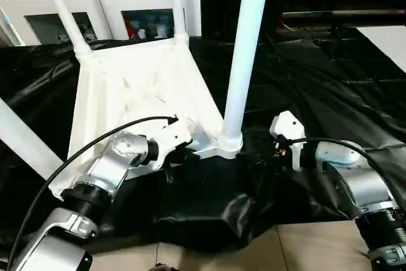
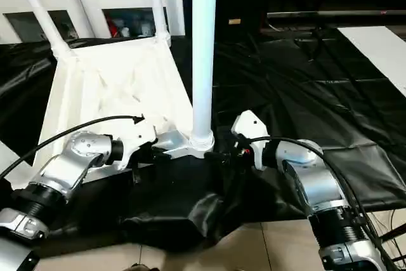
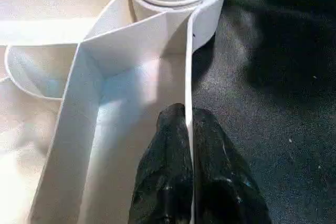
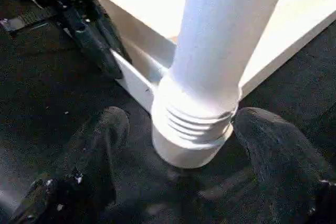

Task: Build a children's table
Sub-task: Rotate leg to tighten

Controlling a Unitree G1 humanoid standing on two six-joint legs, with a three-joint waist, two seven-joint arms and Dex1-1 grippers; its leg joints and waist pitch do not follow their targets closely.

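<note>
Fingers of my left gripper (image 3: 189,174) pinch the tabletop (image 1: 136,90) rim; my right gripper (image 4: 181,169) stands open around the near leg (image 4: 210,77).

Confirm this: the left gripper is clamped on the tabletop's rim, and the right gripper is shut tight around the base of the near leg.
Wrong about the right gripper: in the right wrist view its fingers stand open on either side of the near leg, not touching it. The left gripper does clamp the tabletop's rim.
</note>
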